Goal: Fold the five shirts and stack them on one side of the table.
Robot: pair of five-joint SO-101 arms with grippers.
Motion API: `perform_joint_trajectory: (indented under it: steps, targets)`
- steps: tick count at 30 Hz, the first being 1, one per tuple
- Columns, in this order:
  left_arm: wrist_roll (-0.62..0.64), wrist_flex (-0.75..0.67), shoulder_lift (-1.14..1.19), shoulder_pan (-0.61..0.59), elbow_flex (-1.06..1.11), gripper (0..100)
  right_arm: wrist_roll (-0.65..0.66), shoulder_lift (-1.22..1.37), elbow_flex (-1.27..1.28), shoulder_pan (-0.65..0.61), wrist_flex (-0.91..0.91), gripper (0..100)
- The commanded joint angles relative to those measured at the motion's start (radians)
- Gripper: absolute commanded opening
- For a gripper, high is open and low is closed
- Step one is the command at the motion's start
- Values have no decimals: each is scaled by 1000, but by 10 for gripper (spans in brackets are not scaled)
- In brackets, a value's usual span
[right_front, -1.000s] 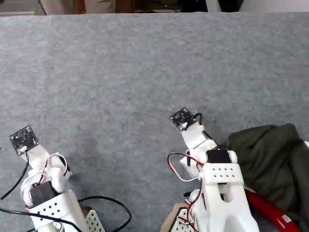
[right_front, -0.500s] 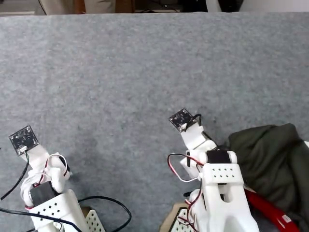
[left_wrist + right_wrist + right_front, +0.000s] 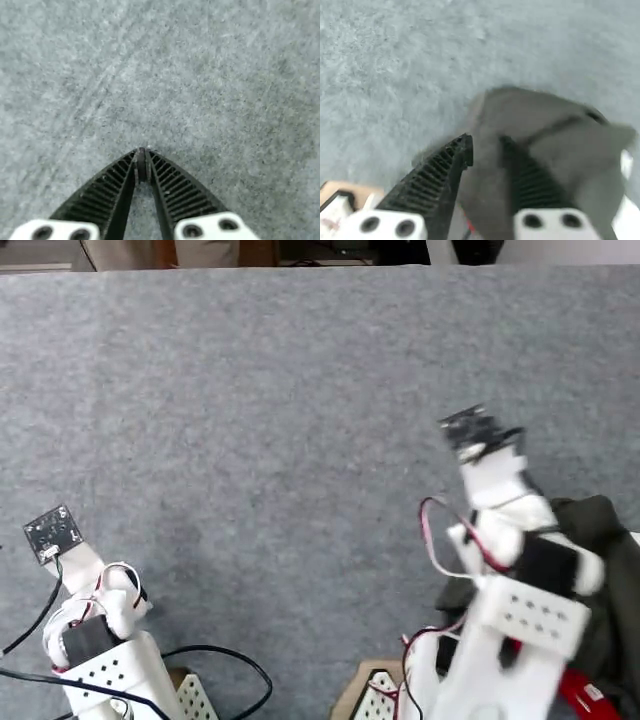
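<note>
The left jaws are black with ribbed inner faces, and they are fully closed. In the left wrist view their two tips meet in one point and hold nothing. Directly under these tips and ahead of them lies the grey felt-like table (image 3: 210,75). In the high view the white left arm (image 3: 95,640) stands at the near left corner of the table.

The right jaws are open by a narrow gap. In the right wrist view their two black ribbed sides stand apart and grip nothing. The dark olive-green crumpled cloth shirt (image 3: 545,125) lies on the table below the right jaws and beyond their tips. Its fabric shows through the gap between them. I cannot tell if the tips touch the fabric. On one side of the right jaws the edge of the shirt ends and the grey table begins.

In the high view the white right arm (image 3: 520,590) leans over the same shirt (image 3: 595,525). It is a loose heap at the near right edge of the table, partly hidden by the arm. I cannot tell if the heap is one shirt or several. The left jaws are well apart from it.

A red curved thing lies near the base of the right arm, close to the shirt. A flat brown board (image 3: 355,690) shows at this base too.
</note>
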Motion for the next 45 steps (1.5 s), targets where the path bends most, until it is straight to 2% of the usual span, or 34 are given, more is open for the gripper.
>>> perform_joint_trajectory:
  steps: [1, 5, 9, 13, 15, 18, 19, 20, 26, 28, 30, 36, 39, 42, 45]
  targets:
    - [-6, 5, -82, -6, 8, 19, 8, 47, -214, 77, 181, 253]
    - [0, 5, -82, -3, 8, 19, 71, 154, -125, 186, 178, 264]
    - [0, 5, -82, -3, 8, 19, 115, 282, 56, 302, -5, 264]
    - [0, 11, -82, -8, 8, 19, 138, 384, 147, 326, -149, 260]
    - [0, 11, -82, -5, 8, 19, 137, 403, 142, 321, -172, 203]
    - [-2, 11, -82, -3, 8, 19, 135, 403, 93, 321, -172, 22]
    - [-2, 11, -82, -3, 8, 19, 135, 403, 74, 325, -167, 0]
    - [-2, 9, -82, -3, 8, 19, 129, 403, 54, 326, -158, 23]
    - [0, 11, -82, -8, 8, 19, 66, 283, -122, 303, -63, 5]
    - [-3, 11, -82, -8, 8, 19, 35, 214, -200, 228, -26, 5]
    - [-2, 11, -82, -8, 8, 19, 12, 162, -272, 91, 17, 5]
    - [0, 11, -82, -9, 8, 19, -98, 134, -409, -527, -9, 7]
    - [0, 11, -82, -9, 8, 19, -163, 176, -460, -796, -61, 6]
    - [0, 11, -82, -9, 8, 19, -176, 249, -489, -990, -121, 5]
    - [0, 11, -82, -11, 8, 19, -169, 340, -527, -1121, -193, 5]
